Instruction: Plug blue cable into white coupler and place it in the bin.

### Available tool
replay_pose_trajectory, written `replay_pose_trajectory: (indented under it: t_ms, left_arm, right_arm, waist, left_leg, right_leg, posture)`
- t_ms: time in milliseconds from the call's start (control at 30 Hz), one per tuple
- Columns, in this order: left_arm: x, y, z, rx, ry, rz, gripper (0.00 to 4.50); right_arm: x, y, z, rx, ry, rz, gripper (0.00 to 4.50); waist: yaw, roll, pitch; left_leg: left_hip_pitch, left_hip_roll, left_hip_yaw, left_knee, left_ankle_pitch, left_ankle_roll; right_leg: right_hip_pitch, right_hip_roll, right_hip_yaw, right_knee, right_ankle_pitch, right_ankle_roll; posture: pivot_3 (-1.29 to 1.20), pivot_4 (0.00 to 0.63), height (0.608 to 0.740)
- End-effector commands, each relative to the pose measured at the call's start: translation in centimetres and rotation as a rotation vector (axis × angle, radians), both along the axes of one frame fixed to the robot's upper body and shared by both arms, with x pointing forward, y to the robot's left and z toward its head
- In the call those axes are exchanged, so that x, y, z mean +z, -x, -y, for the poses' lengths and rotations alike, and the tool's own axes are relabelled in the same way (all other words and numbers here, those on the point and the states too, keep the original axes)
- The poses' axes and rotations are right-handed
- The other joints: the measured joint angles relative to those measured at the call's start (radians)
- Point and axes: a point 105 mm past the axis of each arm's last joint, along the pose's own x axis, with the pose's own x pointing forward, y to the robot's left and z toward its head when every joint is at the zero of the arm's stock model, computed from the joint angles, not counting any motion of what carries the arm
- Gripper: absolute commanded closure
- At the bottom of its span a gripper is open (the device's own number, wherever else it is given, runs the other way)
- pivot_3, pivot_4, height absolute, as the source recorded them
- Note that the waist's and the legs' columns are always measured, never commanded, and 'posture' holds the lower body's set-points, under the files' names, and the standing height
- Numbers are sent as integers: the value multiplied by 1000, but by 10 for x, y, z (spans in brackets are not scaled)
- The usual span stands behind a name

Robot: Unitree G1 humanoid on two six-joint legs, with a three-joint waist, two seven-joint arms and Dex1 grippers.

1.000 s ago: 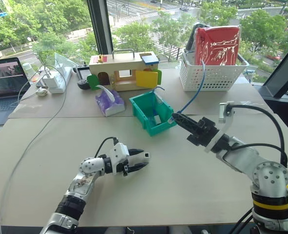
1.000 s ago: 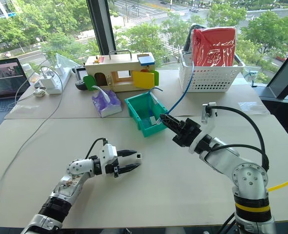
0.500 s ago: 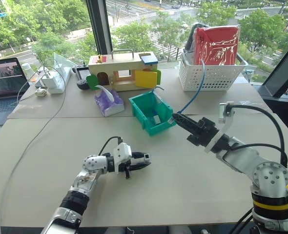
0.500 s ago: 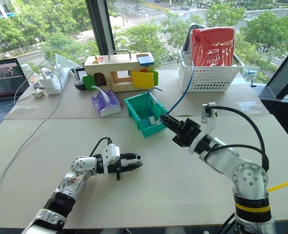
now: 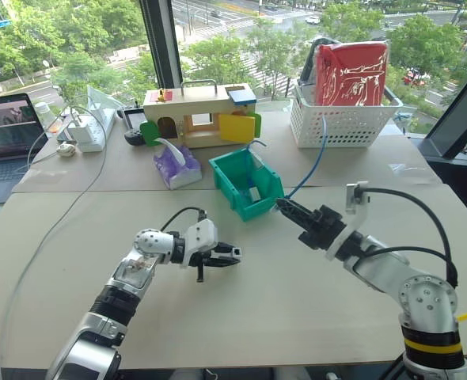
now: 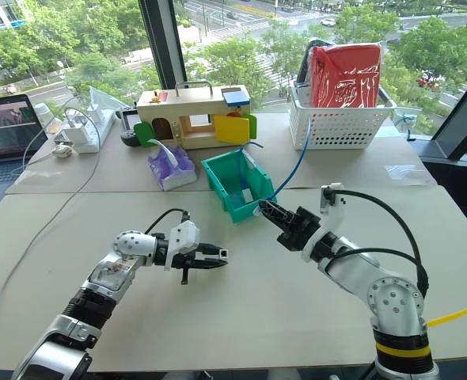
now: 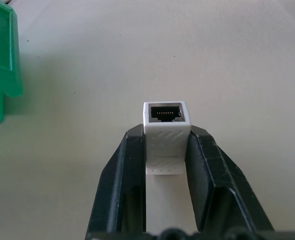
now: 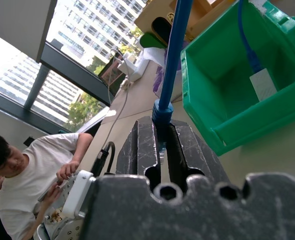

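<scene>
Since a second ago, left jaws have narrowed onto the white coupler [image 5: 236,252]. Head view: right gripper [image 5: 282,206] sits lower, near the bin [image 5: 249,184]. Left wrist view: left gripper [image 7: 166,145] pinches the coupler, socket outward. Right wrist view: jaws shut on the blue cable [image 8: 173,50].
</scene>
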Motion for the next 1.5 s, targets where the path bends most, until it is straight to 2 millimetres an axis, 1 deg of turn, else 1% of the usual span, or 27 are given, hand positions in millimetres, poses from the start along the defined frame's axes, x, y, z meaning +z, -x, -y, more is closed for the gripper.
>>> replay_pose_trajectory:
  t_ms: [33,100,133,167,233,300,367,433,467,533,600,667,767,800,867,967,1067,1133,1233,1300,1367,1500]
  left_arm:
    - [18,-10,7,39,-14,25,3880]
    - [19,-12,1,-7,-70,56,3880]
    - [15,-12,-6,-34,-117,68,3880]
    - [5,-10,-23,-82,-205,62,3880]
    - [-5,-7,-44,-136,-301,44,3880]
    - [-2,-11,-62,-160,-337,48,3880]
    - [7,-22,-70,-140,-333,68,3880]
    - [26,-37,-60,-85,-218,84,3880]
    - [37,-42,-52,-69,-144,88,3880]
    - [51,-44,-38,-66,-30,62,3880]
    - [55,-40,-27,-95,-7,53,3880]
    - [52,-33,-14,-115,-14,38,3880]
    - [47,-27,1,-85,-18,20,3880]
    - [46,-21,7,-92,-12,11,3880]
    - [41,-9,18,-101,-13,-7,3880]
    - [35,2,33,-69,-19,-28,3880]
    - [25,17,43,-68,-54,-48,3880]
    - [18,24,47,-64,-76,-68,3880]
    - [7,25,50,-23,-111,-76,3880]
    - [4,26,52,3,-118,-95,3880]
    - [3,27,53,22,-123,-118,3880]
    - [-1,23,49,70,-172,-145,3880]
  right_arm:
    - [6,3,-7,-12,-1,49,4500]
    - [5,2,-10,-20,-3,46,4500]
    - [5,2,-10,-23,-4,47,4500]
    - [5,2,-11,-25,-5,49,4500]
    - [6,1,-12,-28,-7,51,4500]
    - [8,0,-10,-32,-7,54,4500]
    - [9,-1,-7,-40,-5,60,4500]
    - [11,-2,-4,-52,-1,65,4500]
    - [12,-3,-3,-58,1,68,4500]
    - [14,-4,-1,-68,1,72,4500]
    - [17,-6,3,-86,-4,78,4500]
    - [21,-7,7,-111,-11,87,4500]
    - [22,-7,8,-138,-21,85,4500]
    - [22,-5,8,-141,-25,81,4500]
    - [20,-3,7,-153,-30,73,4500]
    - [17,-2,9,-186,-23,67,4500]
    - [7,0,9,-219,27,47,4500]
    - [0,3,8,-233,45,27,4500]
    - [-15,10,5,-240,122,8,4500]
    - [-23,16,3,-255,154,-2,4500]
    - [-28,21,1,-269,157,-8,4500]
    - [-35,24,7,-314,196,-20,4500]
  waist:
    - [-1,0,0]
    - [-2,0,0]
    - [-3,0,0]
    - [-5,0,0]
    - [-12,0,0]
    - [-14,0,0]
    - [-15,0,0]
    - [-15,0,0]
    - [-15,0,0]
    - [-13,0,0]
    - [-12,0,0]
    - [-15,0,0]
    - [-23,0,0]
    - [-24,0,0]
    - [-28,0,0]
    - [-22,0,0]
    - [-19,0,0]
    - [-18,0,0]
    - [-18,0,0]
    - [-17,0,0]
    - [-13,0,0]
    - [-10,0,0]
  left_leg:
    - [0,0,0,0,0,0]
    - [0,0,0,0,0,0]
    - [0,0,0,0,0,0]
    - [0,0,0,0,0,0]
    - [1,0,0,0,0,0]
    - [2,0,0,-1,0,0]
    - [1,0,0,-1,0,0]
    - [1,0,0,-1,0,0]
    - [1,0,0,-1,0,0]
    - [0,0,0,-1,0,0]
    - [-2,0,-1,0,0,0]
    - [-2,0,-1,0,0,0]
    - [-2,0,-1,0,0,0]
    - [-2,0,-1,0,0,0]
    - [-2,0,-1,-1,0,0]
    - [-1,0,-1,-1,0,0]
    - [-1,0,-1,0,0,0]
    - [-1,0,-1,0,0,0]
    - [0,0,-1,0,0,0]
    - [0,0,-1,0,1,0]
    - [0,0,-1,0,1,0]
    - [0,0,-1,0,1,0]
  right_leg:
    - [0,0,0,0,0,0]
    - [0,0,0,0,0,0]
    - [-1,0,0,1,0,0]
    - [-1,0,0,1,0,0]
    - [-1,0,0,0,0,0]
    - [0,0,0,0,0,0]
    - [0,0,0,0,0,0]
    - [0,0,0,1,0,0]
    - [0,0,0,1,0,0]
    - [-1,0,0,0,0,0]
    - [-1,0,-1,1,0,0]
    - [0,0,-1,1,0,0]
    - [-1,0,-1,2,0,0]
    - [-1,0,-1,2,0,0]
    - [-2,0,0,1,0,0]
    - [-2,0,0,1,0,0]
    - [-1,0,0,1,0,0]
    - [-1,0,0,1,0,0]
    - [-1,0,0,1,0,0]
    - [-1,0,0,1,0,0]
    - [0,0,0,1,0,0]
    - [0,0,0,1,0,0]
  posture:
    - [0,150,740]
    - [0,150,740]
    - [0,150,740]
    - [0,150,740]
    - [0,150,740]
    - [0,150,740]
    - [0,150,740]
    - [0,150,740]
    - [0,150,740]
    - [0,150,740]
    - [0,150,740]
    - [0,150,740]
    - [0,150,740]
    - [0,150,740]
    - [0,150,740]
    - [0,150,740]
    - [0,150,740]
    - [0,150,740]
    - [0,150,740]
    - [0,150,740]
    - [0,150,740]
    - [0,150,740]
